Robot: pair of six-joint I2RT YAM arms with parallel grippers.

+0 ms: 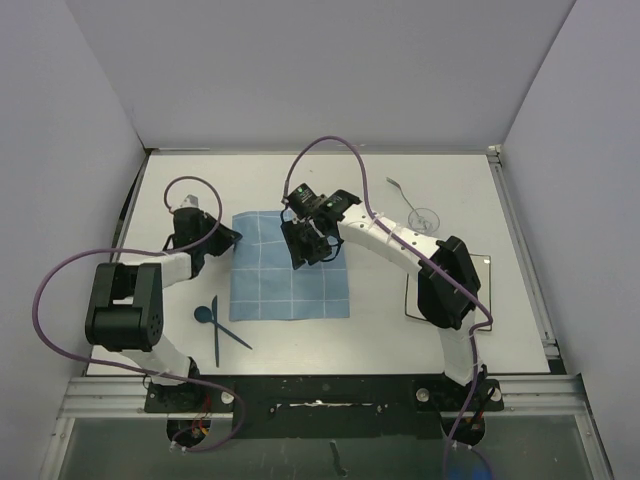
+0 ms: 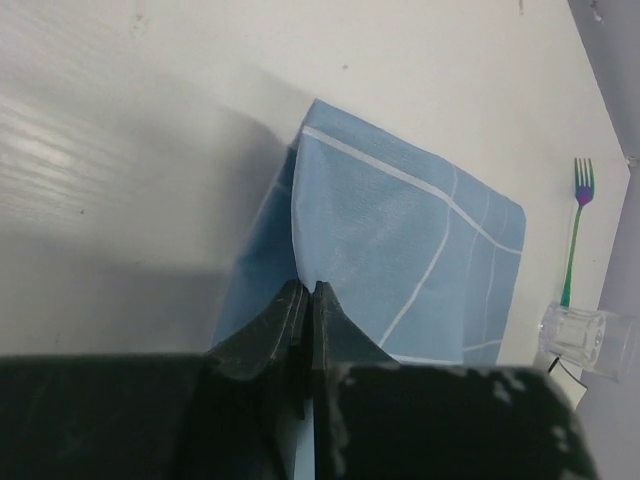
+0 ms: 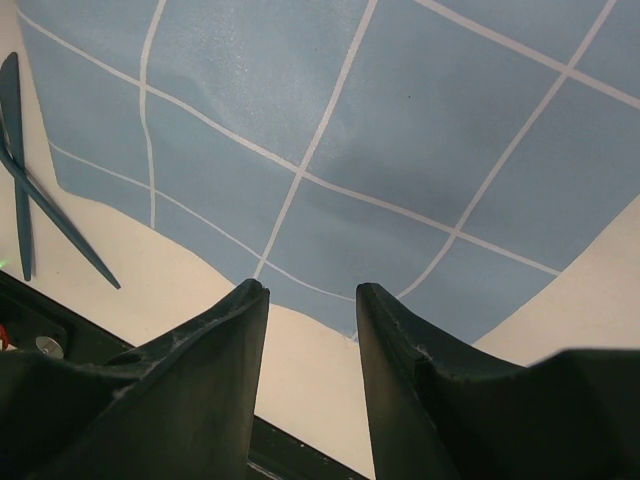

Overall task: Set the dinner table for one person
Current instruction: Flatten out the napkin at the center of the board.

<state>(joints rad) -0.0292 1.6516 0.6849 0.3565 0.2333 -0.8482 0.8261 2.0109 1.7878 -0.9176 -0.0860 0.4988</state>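
The dinner table (image 1: pixel 300 190), a white top, spreads beneath both arms, and the blue cloth mat (image 1: pixel 290 265) lies on its middle. The left gripper (image 2: pixel 308 290) is clamped tight on the mat's left edge, which rises in a fold into the closed jaws. The right gripper (image 3: pixel 312 295) hangs above the mat's far half, its 2 fingers parted with nothing between them. Left of the mat's near corner, 2 dark blue utensils (image 1: pixel 215 330) lie crossed. Right of the mat's far corner, a clear glass (image 1: pixel 424 217) stands and a fork (image 1: pixel 397 187) lies, both well apart from the cloth.
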